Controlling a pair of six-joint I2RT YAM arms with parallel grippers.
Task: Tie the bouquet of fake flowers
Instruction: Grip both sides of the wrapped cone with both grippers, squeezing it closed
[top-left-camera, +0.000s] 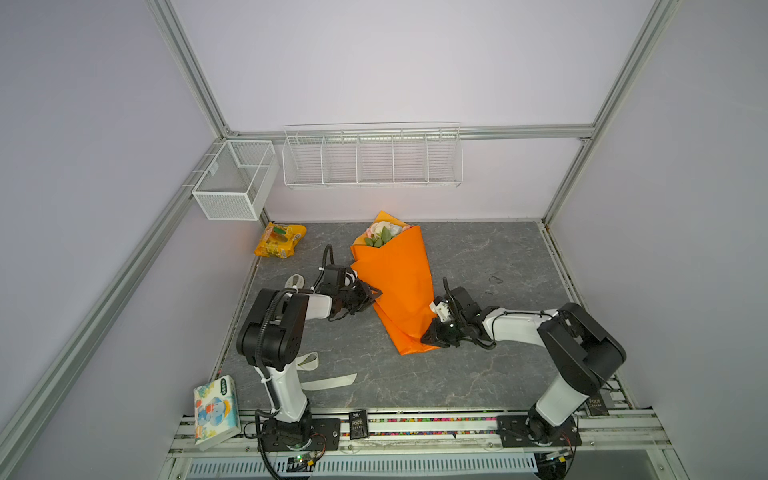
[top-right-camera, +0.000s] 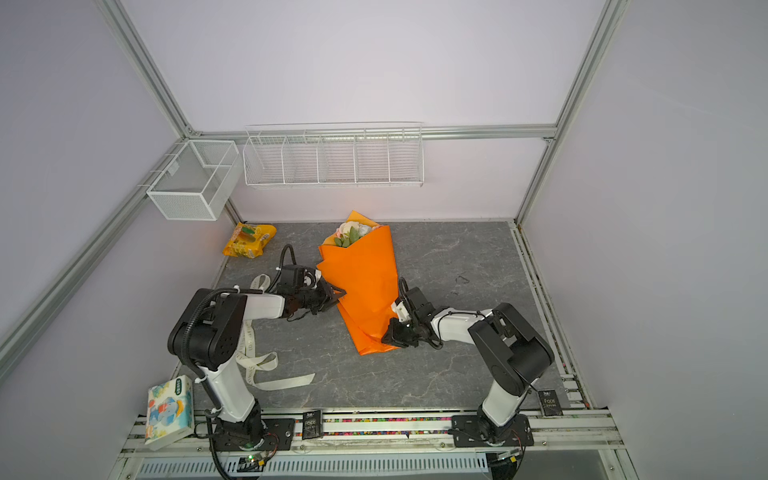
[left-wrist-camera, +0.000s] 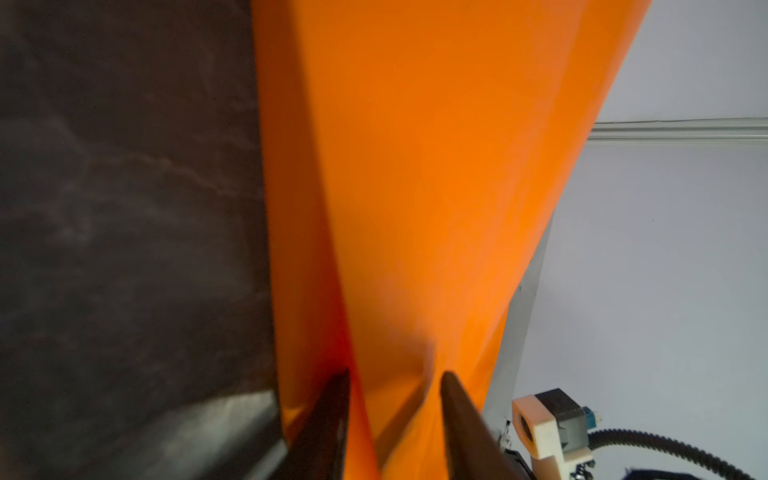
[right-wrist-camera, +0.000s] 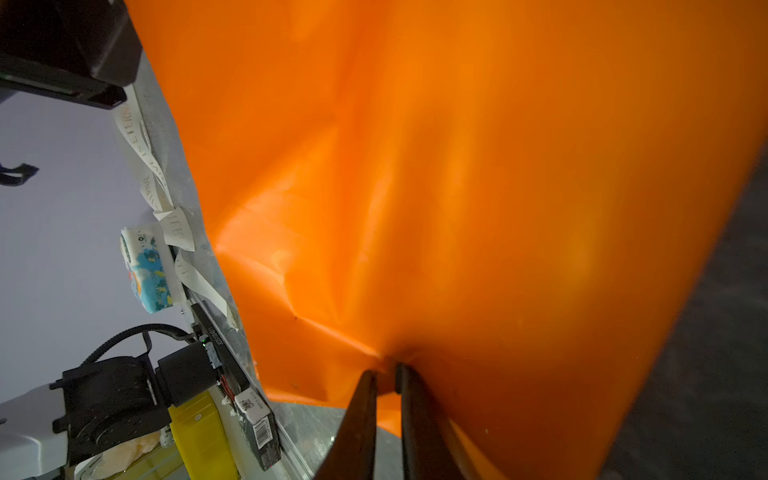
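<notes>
The bouquet of fake flowers (top-left-camera: 390, 286) (top-right-camera: 361, 282) lies mid-table in an orange paper wrap, its pink, cream and white blooms (top-left-camera: 382, 233) at the far end. My left gripper (top-left-camera: 372, 296) (left-wrist-camera: 395, 374) sits at the wrap's left edge, open, a fold of the orange paper (left-wrist-camera: 415, 187) between its spread fingers. My right gripper (top-left-camera: 430, 334) (right-wrist-camera: 385, 370) is shut on the wrap (right-wrist-camera: 457, 187) near its narrow lower end, pinching the paper into creases. The stems are hidden inside the wrap.
A cream printed ribbon (top-left-camera: 328, 382) (top-right-camera: 266, 361) lies loose near the left arm's base. A yellow-orange snack packet (top-left-camera: 280, 240) sits at the back left, a tissue pack (top-left-camera: 216, 411) at the front left. White wire baskets (top-left-camera: 235, 178) (top-left-camera: 372, 158) hang on the walls.
</notes>
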